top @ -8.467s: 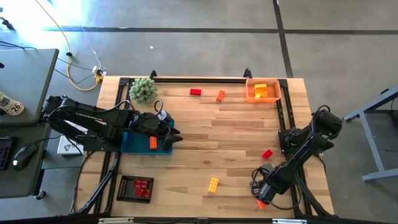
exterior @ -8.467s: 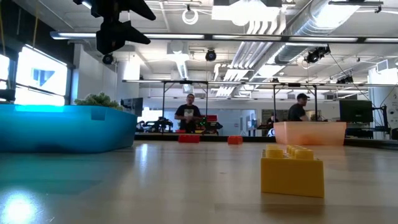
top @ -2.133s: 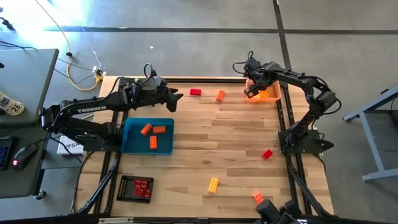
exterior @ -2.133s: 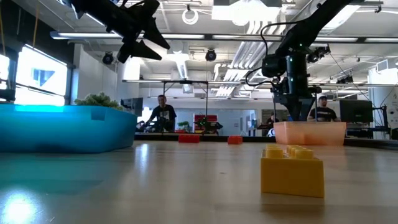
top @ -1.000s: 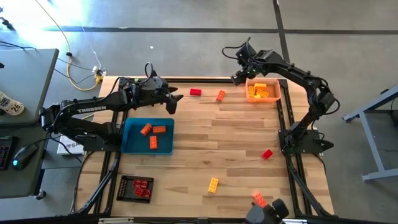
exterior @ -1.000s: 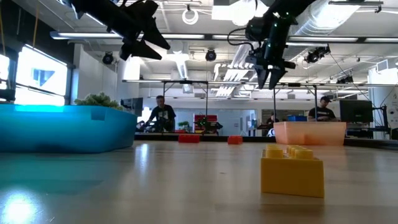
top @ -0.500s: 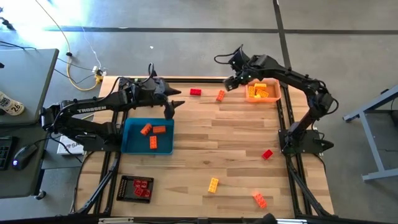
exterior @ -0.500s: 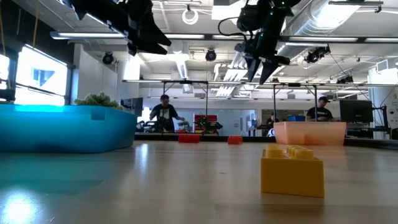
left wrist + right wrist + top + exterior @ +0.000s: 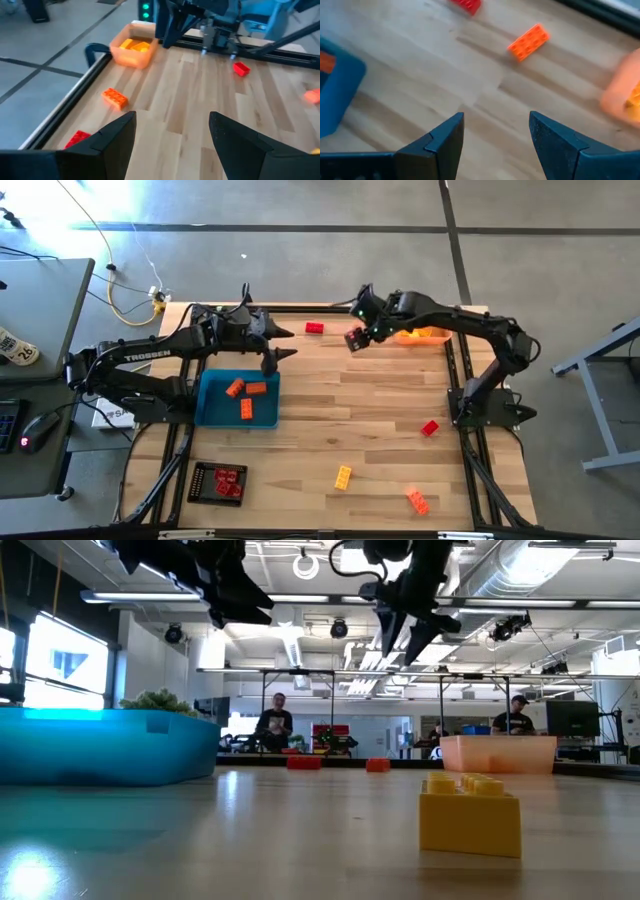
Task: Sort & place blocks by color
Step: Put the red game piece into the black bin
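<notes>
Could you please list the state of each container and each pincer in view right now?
Blue plastic tray: holds three orange bricks.
Orange plastic bin: holds yellow bricks.
Black square tray: holds red bricks.
Left pincer: open, empty, raised.
Right pincer: open, empty, raised.

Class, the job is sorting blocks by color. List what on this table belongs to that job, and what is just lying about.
Belongs to the job:
- loose blocks: red block, second red block, yellow block, orange block
- blue tray with orange blocks
- orange tray with yellow blocks
- black tray with red blocks

Just lying about:
- green plant
</notes>
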{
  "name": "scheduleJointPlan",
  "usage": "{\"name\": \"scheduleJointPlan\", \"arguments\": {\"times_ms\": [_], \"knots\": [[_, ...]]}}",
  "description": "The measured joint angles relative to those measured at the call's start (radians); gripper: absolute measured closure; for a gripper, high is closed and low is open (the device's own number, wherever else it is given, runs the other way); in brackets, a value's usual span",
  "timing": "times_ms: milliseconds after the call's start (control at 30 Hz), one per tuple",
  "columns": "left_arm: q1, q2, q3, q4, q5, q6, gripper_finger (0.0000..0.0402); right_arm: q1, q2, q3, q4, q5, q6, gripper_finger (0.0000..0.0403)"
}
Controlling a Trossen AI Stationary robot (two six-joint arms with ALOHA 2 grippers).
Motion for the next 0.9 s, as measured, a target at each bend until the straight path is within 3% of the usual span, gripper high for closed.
{"name": "scheduleJointPlan", "arguments": {"times_ms": [233,567,900], "knots": [[0.000,0.000,0.055,-0.118,0.017,0.033,0.0163,0.107,0.000,0.000,0.001,0.004,0.113,0.0192],[0.002,0.006,0.192,-0.317,-0.027,0.104,0.0163,0.238,0.000,0.000,-0.010,0.097,0.248,0.0192],[0.002,0.006,0.206,-0.431,-0.088,0.007,0.0163,0.339,0.000,-0.005,-0.279,0.098,0.439,0.0192]]}}
